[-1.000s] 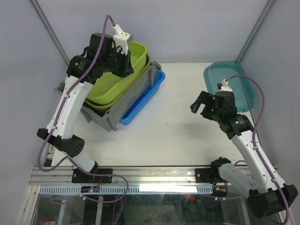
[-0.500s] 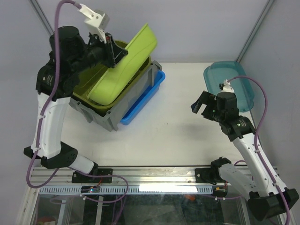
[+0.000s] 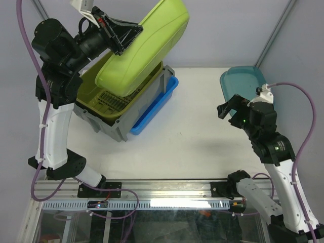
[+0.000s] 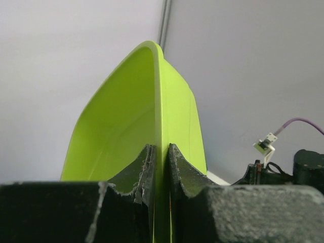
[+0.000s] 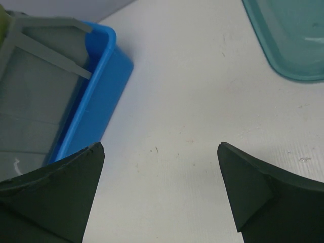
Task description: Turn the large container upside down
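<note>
A grey ribbed crate [image 3: 112, 129] stands open side up at the table's left, resting in a blue tub [image 3: 155, 108]; its wall also shows in the right wrist view [image 5: 35, 101]. An olive-green slotted basket [image 3: 107, 99] lies inside it. My left gripper [image 3: 119, 38] is high above the crate, shut on the rim of the large container, a lime-green tub [image 3: 148, 46] that hangs tilted in the air. In the left wrist view both fingers [image 4: 146, 167] pinch that thin rim [image 4: 159, 101]. My right gripper [image 3: 231, 107] hovers open over bare table, holding nothing [image 5: 159, 147].
A teal tray [image 3: 248, 83] lies at the back right, just behind the right gripper, and shows in the right wrist view too [image 5: 288, 35]. The blue tub's edge [image 5: 98, 96] is left of the right fingers. Grey walls close in the back and sides.
The left arm has lifted the lime-green tub up out of the crate and tilted it steeply, baring the slotted basket. The right arm has drawn slightly right.
</note>
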Motion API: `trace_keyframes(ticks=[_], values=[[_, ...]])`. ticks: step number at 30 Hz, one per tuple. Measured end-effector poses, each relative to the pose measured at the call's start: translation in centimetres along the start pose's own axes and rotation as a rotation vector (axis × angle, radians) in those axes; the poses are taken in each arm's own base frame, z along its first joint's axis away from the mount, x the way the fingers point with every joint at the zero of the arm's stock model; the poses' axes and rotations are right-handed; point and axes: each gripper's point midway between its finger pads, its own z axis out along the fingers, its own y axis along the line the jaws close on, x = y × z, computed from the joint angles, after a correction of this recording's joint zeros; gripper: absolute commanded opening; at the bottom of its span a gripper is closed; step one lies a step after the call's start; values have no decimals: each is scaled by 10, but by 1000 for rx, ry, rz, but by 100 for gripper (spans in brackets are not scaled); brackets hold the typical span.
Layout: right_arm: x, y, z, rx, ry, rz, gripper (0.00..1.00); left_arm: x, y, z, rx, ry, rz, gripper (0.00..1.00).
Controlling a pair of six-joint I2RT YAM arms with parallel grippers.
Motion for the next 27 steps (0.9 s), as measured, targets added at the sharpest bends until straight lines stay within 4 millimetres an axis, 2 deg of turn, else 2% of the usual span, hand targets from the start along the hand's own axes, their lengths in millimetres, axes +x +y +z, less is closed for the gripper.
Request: trace_keyframes(ticks=[4,9,13,16,19,21,23,27], values=[[-34,5,-29,-19,-129,21,99,4,-6,20,77,-12,-70,0],[-58,-2,-60,-6,-252,48,99,10,-18,40,184,-20,-171,0],[-67,-12,-75,27,-317,65,99,18,-45,53,273,-18,-225,0],[-72,-18,-84,45,-357,75,99,32,-77,61,345,-2,-254,0],[-77,-25,-95,65,-394,83,99,58,-101,71,383,36,-283,0],[-79,-30,-101,81,-415,87,99,84,-110,78,386,79,-306,0],[-81,-35,-106,99,-433,91,99,114,-112,83,373,130,-334,0],[-82,-46,-116,133,-467,102,99,183,-100,94,310,228,-413,0]])
